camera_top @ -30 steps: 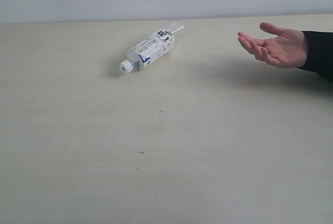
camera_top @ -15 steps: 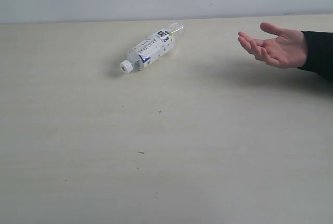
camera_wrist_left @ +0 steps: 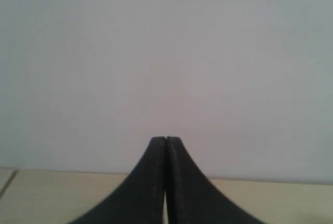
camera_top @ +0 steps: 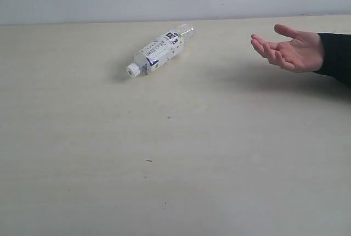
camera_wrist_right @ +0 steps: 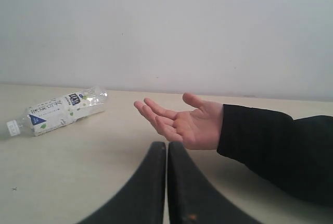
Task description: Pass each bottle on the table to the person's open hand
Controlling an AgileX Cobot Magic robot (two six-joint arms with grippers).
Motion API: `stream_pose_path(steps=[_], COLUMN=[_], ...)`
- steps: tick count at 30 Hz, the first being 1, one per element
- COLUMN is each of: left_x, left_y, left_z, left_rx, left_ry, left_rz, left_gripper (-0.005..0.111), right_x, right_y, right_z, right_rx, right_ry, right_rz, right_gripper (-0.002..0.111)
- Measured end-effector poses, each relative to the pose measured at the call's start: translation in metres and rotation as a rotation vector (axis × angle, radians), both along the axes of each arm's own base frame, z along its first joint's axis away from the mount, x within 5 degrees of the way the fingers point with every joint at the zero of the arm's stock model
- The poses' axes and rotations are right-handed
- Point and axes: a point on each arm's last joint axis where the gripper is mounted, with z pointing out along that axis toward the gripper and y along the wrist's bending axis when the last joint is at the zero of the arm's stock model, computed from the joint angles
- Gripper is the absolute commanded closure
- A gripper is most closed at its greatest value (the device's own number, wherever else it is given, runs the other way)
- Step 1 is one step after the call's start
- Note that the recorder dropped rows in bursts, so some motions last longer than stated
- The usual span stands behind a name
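Left pincer [camera_wrist_left: 165, 141] and right pincer [camera_wrist_right: 166, 146] together; bottle [camera_top: 159, 51] lies on table [camera_top: 181, 170], apart from hand [camera_top: 289, 50]

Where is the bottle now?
In the exterior view the bottle lies on its side on the table, left of centre near the far edge, well left of the open hand.

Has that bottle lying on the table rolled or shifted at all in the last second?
No. The bottle lies on its side in the same spot, no nearer the dark speck on the table than before.
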Motion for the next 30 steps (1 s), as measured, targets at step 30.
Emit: stream_pose_path(steps=[30], left_x=[0.173], left_y=[-0.183], left_z=[-0.122], left_rx=[0.396], left_ry=[0.79], left_rz=[-0.573], left_gripper=[0.107], right_x=[0.0], right_y=[0.0], right_z=[0.0], right_rx=[0.0], right_ry=[0.001], right_rz=[0.0], right_gripper=[0.106])
